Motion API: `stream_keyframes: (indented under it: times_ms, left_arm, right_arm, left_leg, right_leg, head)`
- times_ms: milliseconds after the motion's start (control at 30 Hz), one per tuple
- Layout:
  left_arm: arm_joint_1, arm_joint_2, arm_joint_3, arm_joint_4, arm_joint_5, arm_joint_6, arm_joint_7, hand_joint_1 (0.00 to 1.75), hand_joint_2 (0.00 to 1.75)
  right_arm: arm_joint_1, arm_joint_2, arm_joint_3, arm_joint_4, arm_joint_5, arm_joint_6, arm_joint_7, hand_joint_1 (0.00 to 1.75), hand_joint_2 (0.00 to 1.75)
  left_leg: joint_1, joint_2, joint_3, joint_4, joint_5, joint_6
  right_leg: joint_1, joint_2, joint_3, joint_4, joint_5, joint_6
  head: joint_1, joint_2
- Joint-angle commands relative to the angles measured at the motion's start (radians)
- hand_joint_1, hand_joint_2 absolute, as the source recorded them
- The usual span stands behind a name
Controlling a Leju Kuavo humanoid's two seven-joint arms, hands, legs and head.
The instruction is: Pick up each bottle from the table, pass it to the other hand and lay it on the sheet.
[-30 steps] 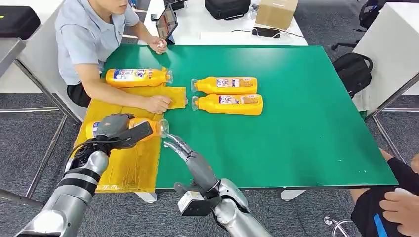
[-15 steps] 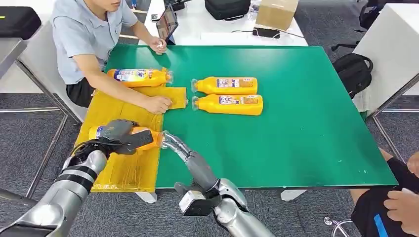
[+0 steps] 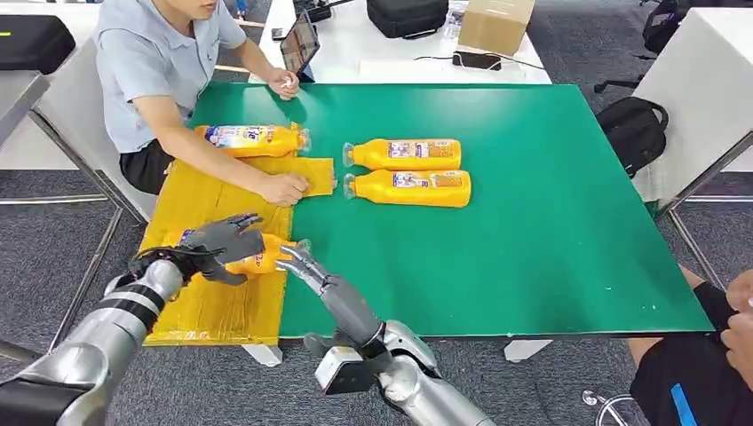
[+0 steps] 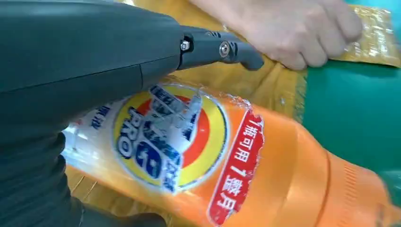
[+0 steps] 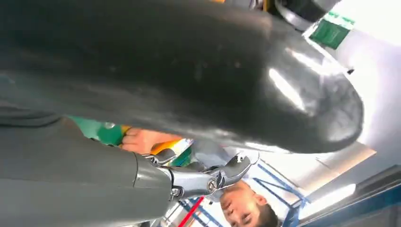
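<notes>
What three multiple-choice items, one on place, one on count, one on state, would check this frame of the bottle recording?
1. Where do the two side-by-side bottles lie?
A. on the green table
B. on the floor
C. in the cardboard box

2. How many orange bottles are in the head view?
A. two
B. four
C. six

3. What is the left hand doing?
A. hanging by the floor
B. resting over a bottle on the yellow sheet
C. gripping the tablet

Key: 1 A, they lie side by side on the green table. 2 B, two on green, two on the sheet. 3 B, fingers spread over it.
</notes>
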Motion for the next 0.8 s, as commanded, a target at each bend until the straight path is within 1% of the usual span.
stream_keyframes:
  times_ms: [33, 67, 100, 167, 233, 267, 333, 400, 433, 467, 533, 567, 600, 633, 700, 733, 767, 800]
  left_arm:
    - [-0.032, 0.084, -0.098, 0.113, 0.041, -0.096, -0.026, 0.0, 1.75]
    - [-0.03, 0.081, -0.102, 0.116, 0.052, -0.098, -0.02, 0.0, 1.75]
    - [-0.029, 0.081, -0.104, 0.117, 0.068, -0.102, -0.024, 0.0, 1.75]
    - [-0.018, 0.067, -0.045, 0.127, 0.151, -0.127, -0.026, 0.0, 1.75]
    - [0.0, 0.062, -0.01, 0.12, 0.215, -0.161, -0.035, 0.0, 1.75]
    - [0.014, 0.063, -0.004, 0.1, 0.247, -0.183, -0.035, 0.0, 1.75]
    - [0.031, 0.067, 0.004, 0.066, 0.296, -0.22, -0.051, 0.0, 1.75]
    - [0.06, 0.042, 0.051, 0.03, 0.381, -0.234, -0.069, 0.0, 1.75]
    - [0.1, 0.028, 0.062, -0.041, 0.426, -0.222, -0.086, 0.0, 1.75]
    - [0.159, -0.001, 0.076, -0.151, 0.5, -0.196, -0.078, 0.0, 1.75]
    - [0.235, -0.073, 0.099, -0.309, 0.599, -0.136, -0.052, 0.0, 1.75]
    - [0.265, -0.137, 0.131, -0.395, 0.675, -0.111, -0.071, 0.0, 1.75]
    - [0.308, -0.195, 0.15, -0.521, 0.78, -0.121, -0.022, 0.0, 1.75]
    - [0.344, -0.232, 0.152, -0.647, 0.841, -0.104, -0.011, 0.0, 1.75]
    - [0.382, -0.344, 0.209, -0.826, 1.002, -0.073, -0.021, 0.0, 1.75]
    - [0.4, -0.385, 0.228, -0.92, 1.071, -0.064, -0.003, 0.0, 1.75]
    - [0.414, -0.408, 0.247, -0.992, 1.143, -0.057, 0.026, 0.0, 1.75]
    - [0.432, -0.423, 0.262, -1.049, 1.187, -0.041, 0.044, 0.0, 1.75]
  right_arm:
    - [-0.075, -0.031, 0.094, 0.062, -0.037, 0.006, -0.034, 0.0, 0.0]
    - [-0.077, -0.031, 0.099, 0.062, -0.038, 0.006, -0.034, 0.0, 0.0]
    - [-0.079, -0.032, 0.102, 0.06, -0.043, 0.008, -0.034, 0.0, 0.0]
    - [-0.078, -0.032, 0.103, 0.065, -0.046, 0.01, -0.034, 0.0, 0.0]
    - [-0.078, -0.032, 0.106, 0.068, -0.05, 0.013, -0.034, 0.0, 0.0]
    - [-0.078, -0.034, 0.11, 0.067, -0.052, 0.012, -0.034, 0.0, 0.0]
    - [-0.079, -0.037, 0.118, 0.064, -0.055, 0.009, -0.034, 0.0, 0.0]
    - [-0.08, -0.038, 0.117, 0.059, -0.057, 0.004, -0.034, 0.0, 0.0]
    - [-0.079, -0.039, 0.114, 0.058, -0.057, -0.001, -0.034, 0.0, 0.0]
    - [-0.073, -0.045, 0.113, 0.047, -0.054, -0.006, -0.034, 0.0, 0.0]
    - [-0.059, -0.048, 0.095, 0.037, -0.041, -0.02, -0.034, 0.0, 0.0]
    - [-0.048, -0.05, 0.084, 0.025, -0.033, -0.026, -0.034, 0.0, 0.0]
    - [-0.034, -0.054, 0.07, 0.012, -0.02, -0.025, -0.034, 0.0, 0.0]
    - [-0.022, -0.051, 0.055, 0.003, -0.004, -0.029, -0.034, 0.0, 0.0]
    - [0.001, -0.044, 0.018, -0.014, 0.025, -0.042, -0.034, 0.0, 0.0]
    - [0.013, -0.042, 0.004, -0.03, 0.038, -0.041, -0.034, 0.0, 0.0]
    - [0.024, -0.045, -0.005, -0.052, 0.05, -0.045, -0.034, 0.0, 0.0]
    - [0.037, -0.046, -0.019, -0.078, 0.064, -0.056, -0.034, 0.0, 0.0]
  left_leg:
    - [0.0, 0.006, 0.004, -0.002, 0.0, 0.002]
    - [0.0, 0.003, 0.003, -0.001, 0.0, 0.001]
    - [0.0, 0.004, 0.003, -0.001, 0.0, 0.001]
    - [0.0, 0.003, 0.003, -0.001, 0.0, 0.001]
    - [0.0, 0.003, 0.004, -0.002, 0.0, 0.002]
    - [-0.001, 0.003, 0.004, -0.002, 0.0, 0.001]
    - [0.0, 0.004, 0.005, -0.003, 0.0, 0.002]
    - [-0.001, 0.003, 0.005, -0.003, 0.0, 0.002]
    - [-0.001, 0.003, 0.005, -0.003, 0.0, 0.002]
    - [-0.001, 0.003, 0.005, -0.004, 0.0, 0.002]
    - [-0.002, -0.001, 0.006, -0.005, 0.001, 0.003]
    - [-0.002, -0.003, 0.004, -0.003, 0.001, 0.002]
    - [-0.002, -0.004, 0.003, -0.003, 0.001, 0.003]
    - [-0.002, -0.008, 0.003, -0.002, 0.001, 0.003]
    - [-0.001, -0.011, -0.002, 0.001, 0.001, 0.003]
    - [-0.001, -0.011, -0.004, 0.002, 0.0, 0.003]
    - [-0.001, -0.011, -0.005, 0.004, -0.001, 0.004]
    - [-0.001, -0.006, -0.008, 0.003, 0.0, 0.003]
  right_leg:
    - [0.001, 0.004, 0.001, -0.001, 0.001, -0.004]
    - [0.0, 0.002, 0.001, 0.0, 0.001, -0.002]
    - [0.001, 0.003, 0.001, 0.0, 0.001, -0.003]
    - [0.0, 0.002, 0.001, 0.0, 0.001, -0.002]
    - [0.001, 0.002, 0.002, -0.001, 0.001, -0.004]
    - [0.0, 0.002, 0.002, 0.0, 0.001, -0.002]
    - [0.0, 0.002, 0.003, -0.001, 0.001, -0.004]
    - [0.0, 0.002, 0.002, -0.001, 0.001, -0.003]
    - [0.0, 0.002, 0.003, -0.001, 0.001, -0.003]
    - [0.0, 0.001, 0.004, -0.002, 0.001, -0.003]
    - [-0.001, -0.002, 0.006, -0.003, 0.0, -0.002]
    - [-0.001, -0.003, 0.004, -0.001, -0.001, -0.001]
    - [-0.001, -0.006, 0.004, -0.002, -0.001, -0.002]
    - [-0.001, -0.009, 0.005, -0.003, -0.001, -0.002]
    - [-0.001, -0.012, 0.001, -0.001, -0.002, -0.001]
    - [0.0, -0.012, 0.0, -0.002, -0.002, -0.001]
    - [0.0, -0.012, 0.0, -0.001, -0.003, -0.002]
    - [0.0, -0.007, -0.004, -0.001, -0.001, 0.0]
  head:
    - [0.0, 0.0]
    - [0.0, 0.0]
    - [0.0, 0.0]
    - [0.0, 0.0]
    - [0.0, 0.0]
    - [0.0, 0.0]
    - [0.0, 0.0]
    - [0.0, 0.0]
    - [0.0, 0.0]
    - [0.0, 0.0]
    - [0.0, 0.0]
    - [0.0, 0.0]
    - [0.0, 0.0]
    - [0.0, 0.0]
    - [0.0, 0.0]
    - [0.001, 0.0]
    - [0.0, 0.0]
    - [0.0, 0.0]
